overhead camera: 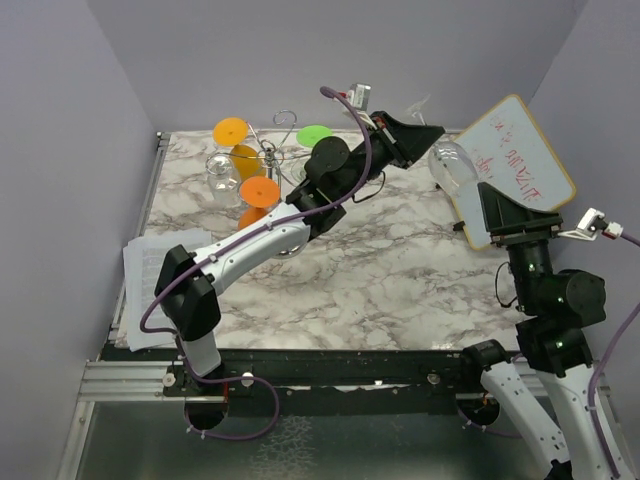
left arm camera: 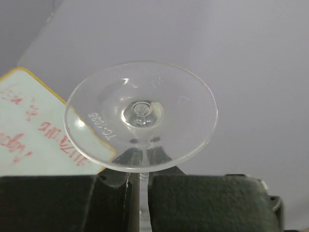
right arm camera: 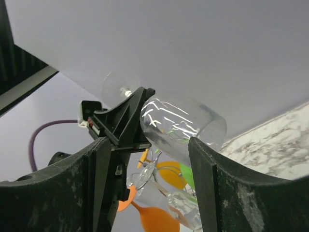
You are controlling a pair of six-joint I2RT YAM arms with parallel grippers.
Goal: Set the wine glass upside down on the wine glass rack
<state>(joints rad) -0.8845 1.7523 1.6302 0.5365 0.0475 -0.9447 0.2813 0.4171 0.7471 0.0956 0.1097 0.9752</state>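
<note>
A clear wine glass [overhead camera: 450,165] is held in the air over the far right of the table, lying nearly sideways. My left gripper [overhead camera: 428,133] is shut on its stem [left arm camera: 140,186]; the round foot [left arm camera: 141,115] stands just past the fingertips. The bowl [right arm camera: 181,125] points toward my right gripper [overhead camera: 490,200], which is open, its fingertips short of the bowl. The silver wire rack [overhead camera: 275,150] stands at the far left with orange [overhead camera: 258,192] and green [overhead camera: 314,134] glasses hanging upside down on it.
A yellow-edged whiteboard [overhead camera: 515,165] with red writing leans at the back right, close behind the glass; it also shows in the left wrist view [left arm camera: 29,130]. A stack of papers [overhead camera: 140,290] lies at the table's left edge. Grey walls enclose the marble table [overhead camera: 380,280].
</note>
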